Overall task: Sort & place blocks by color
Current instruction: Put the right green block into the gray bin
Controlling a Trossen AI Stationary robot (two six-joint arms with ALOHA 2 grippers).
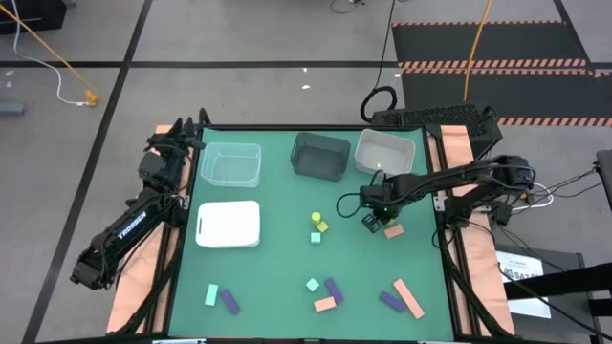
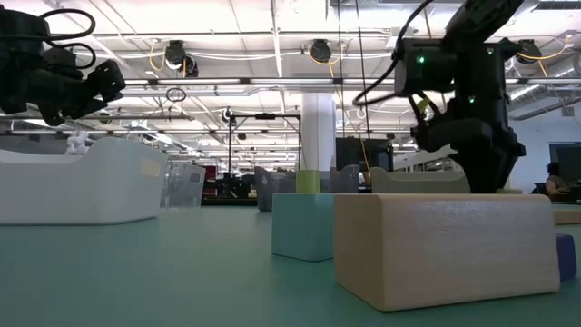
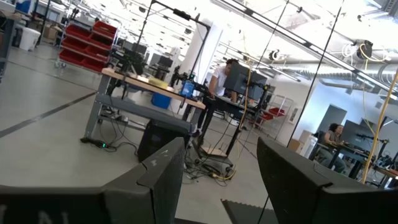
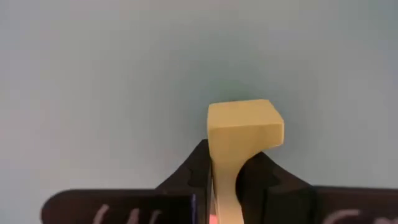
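Observation:
My right gripper (image 1: 373,222) hangs over the right middle of the green mat, shut on a yellow-green block (image 4: 245,124). Other blocks lie flat on the mat: two yellow-green ones (image 1: 318,223) and a mint one (image 1: 316,237) at the centre, and a salmon one (image 1: 394,230) just beside my right gripper. Mint (image 1: 313,285), purple (image 1: 333,290) and salmon (image 1: 325,304) pieces lie near the near edge, and a mint and purple pair (image 1: 221,298) lies at the near left. My left gripper (image 3: 217,186) is open, parked off the table's far left corner. My right gripper pinches the yellow-green block between its two fingers (image 4: 198,171), coming from above and pointing down. The fingers close on the block's narrower upper part (image 4: 225,167). Its wider end (image 4: 245,118) sticks out below the fingertips, over the mat.
Three bins stand along the far edge: a clear one (image 1: 230,164), a dark one (image 1: 319,155) and a pale one (image 1: 385,151). A white bin stands at left of centre. A salmon bar (image 1: 409,298) and a purple block (image 1: 390,301) lie at the near right.

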